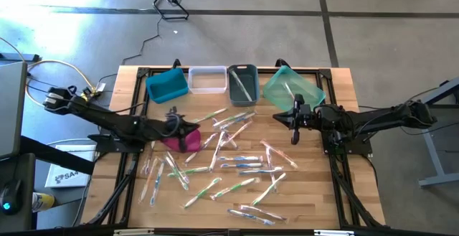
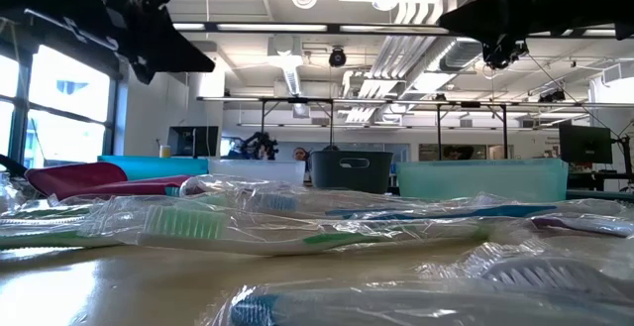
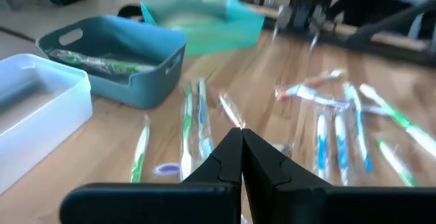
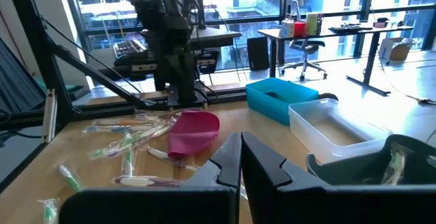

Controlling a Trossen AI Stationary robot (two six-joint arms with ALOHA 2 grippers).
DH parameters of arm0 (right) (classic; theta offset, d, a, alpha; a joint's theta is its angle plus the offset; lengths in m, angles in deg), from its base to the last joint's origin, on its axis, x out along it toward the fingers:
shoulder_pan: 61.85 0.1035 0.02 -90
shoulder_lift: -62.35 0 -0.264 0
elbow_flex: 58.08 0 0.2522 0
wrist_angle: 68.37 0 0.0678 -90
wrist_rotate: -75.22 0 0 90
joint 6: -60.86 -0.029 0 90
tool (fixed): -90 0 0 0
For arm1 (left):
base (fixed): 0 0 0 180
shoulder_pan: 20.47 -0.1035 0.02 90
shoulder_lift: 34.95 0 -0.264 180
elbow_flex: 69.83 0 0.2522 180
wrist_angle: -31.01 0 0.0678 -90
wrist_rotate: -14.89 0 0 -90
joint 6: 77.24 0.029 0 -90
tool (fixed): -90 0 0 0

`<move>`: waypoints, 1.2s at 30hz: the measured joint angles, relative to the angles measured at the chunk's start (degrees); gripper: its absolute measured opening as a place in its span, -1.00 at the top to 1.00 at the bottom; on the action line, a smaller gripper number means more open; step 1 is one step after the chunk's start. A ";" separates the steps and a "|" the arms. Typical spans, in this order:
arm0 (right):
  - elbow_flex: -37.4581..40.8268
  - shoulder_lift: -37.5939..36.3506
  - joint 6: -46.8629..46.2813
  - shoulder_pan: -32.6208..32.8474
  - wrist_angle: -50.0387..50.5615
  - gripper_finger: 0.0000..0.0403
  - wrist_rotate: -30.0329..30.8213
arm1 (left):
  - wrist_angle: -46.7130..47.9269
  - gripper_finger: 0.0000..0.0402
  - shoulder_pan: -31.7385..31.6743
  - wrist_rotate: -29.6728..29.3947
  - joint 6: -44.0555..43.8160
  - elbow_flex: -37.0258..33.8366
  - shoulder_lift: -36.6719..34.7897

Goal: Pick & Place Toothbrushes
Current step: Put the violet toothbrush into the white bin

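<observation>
Several toothbrushes point(image 1: 237, 166) in clear wrappers lie flat and scattered over the wooden table point(image 1: 315, 193); they also show in the left wrist view point(image 3: 334, 135) and the low view point(image 2: 297, 232). One wrapped toothbrush point(image 3: 95, 64) lies inside the grey bin point(image 1: 242, 84). My left gripper point(image 3: 240, 134) is shut with nothing in it, raised above the table's left middle by the magenta pouch point(image 1: 183, 141). My right gripper point(image 4: 240, 137) is shut too, holding nothing. It hangs above the table's right side next to the teal bin point(image 1: 290, 89).
A blue bin point(image 1: 166, 85), a clear bin point(image 1: 207, 79), the grey bin and the teal bin stand in a row along the table's far edge. A black frame point(image 1: 337, 157) runs along the table's sides. The near right corner has bare wood.
</observation>
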 joint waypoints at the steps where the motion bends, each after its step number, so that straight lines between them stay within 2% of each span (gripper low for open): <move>1: 0.00 0.00 0.00 -0.02 0.02 0.98 0.00 | 1.67 1.00 0.00 0.00 -0.06 1.31 1.14; 7: 0.00 0.00 0.42 0.00 0.22 0.98 0.00 | 9.88 1.00 0.00 0.26 -0.12 8.67 5.73; 12: 0.00 0.00 0.44 0.00 0.95 0.98 0.00 | 13.19 1.00 0.00 0.42 -0.30 12.28 6.87; 36: -0.02 0.00 0.48 -0.01 2.05 0.98 0.02 | 13.61 1.00 0.00 0.42 -0.27 12.49 6.87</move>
